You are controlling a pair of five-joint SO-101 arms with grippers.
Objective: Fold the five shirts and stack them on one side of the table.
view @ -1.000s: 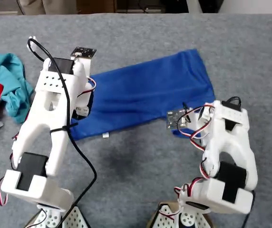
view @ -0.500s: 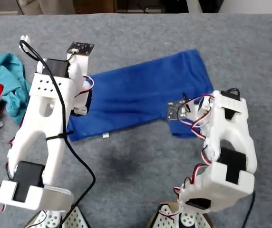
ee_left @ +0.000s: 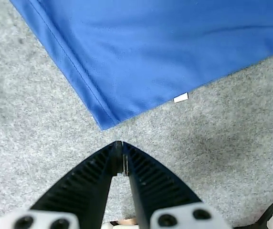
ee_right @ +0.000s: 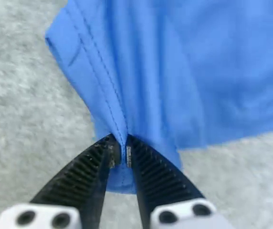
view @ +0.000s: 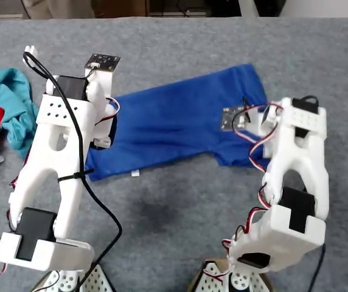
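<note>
Fold in hand on the blue shirt [view: 180, 121], spread across the middle of the counter [view: 162, 213]. My right gripper [ee_right: 120, 151] is clenched on a pinch of its near right hem. My left gripper [ee_left: 119, 160], clenched on nothing, hangs just off the shirt's near left corner. Next, I judge: carry the pinched edge leftward over the cloth, keeping it flat.

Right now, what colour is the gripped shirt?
Blue; the shirt shows best in right wrist view.
</note>
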